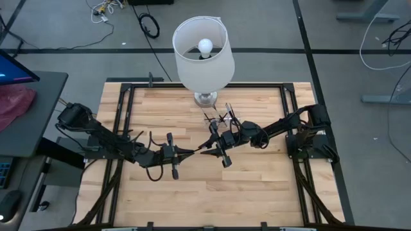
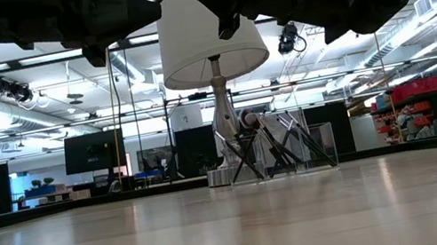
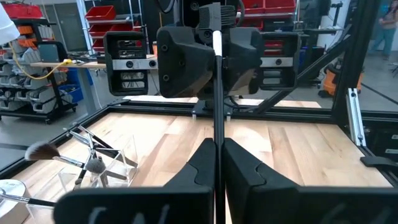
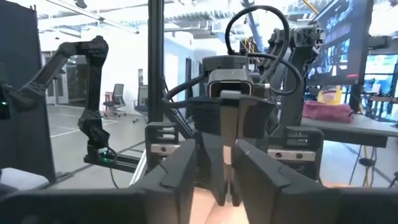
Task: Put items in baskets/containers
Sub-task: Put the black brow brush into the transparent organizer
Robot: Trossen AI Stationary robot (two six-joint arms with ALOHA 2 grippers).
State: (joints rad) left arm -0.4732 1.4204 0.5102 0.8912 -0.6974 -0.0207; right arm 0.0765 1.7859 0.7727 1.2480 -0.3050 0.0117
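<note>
My left gripper (image 1: 192, 152) and my right gripper (image 1: 210, 149) meet tip to tip above the middle of the table. The left gripper (image 3: 216, 146) is shut on a thin dark makeup brush (image 3: 216, 118) with a pale section. It points toward the right gripper. The right gripper (image 4: 217, 152) is open, its fingers on either side of the brush's far end; whether they touch it, I cannot tell. The small clear box (image 1: 218, 119) stands by the lamp's foot, with several brushes (image 3: 93, 163) leaning in it, tips sticking out over its rim. My left gripper pinches the brush's dark handle (image 3: 216, 163) between its two fingers. The handle lies along the fingers and sticks out forward, level, toward the table's right. The brush is lifted clear of the table, and its pale section (image 3: 217, 43) reaches the right gripper.
A table lamp with a white shade (image 1: 202, 45) stands at the far middle of the table, right behind the clear box (image 2: 282, 152). Bare wooden tabletop (image 1: 212, 192) lies on the near side, below both arms. A black frame (image 1: 122, 128) borders the table.
</note>
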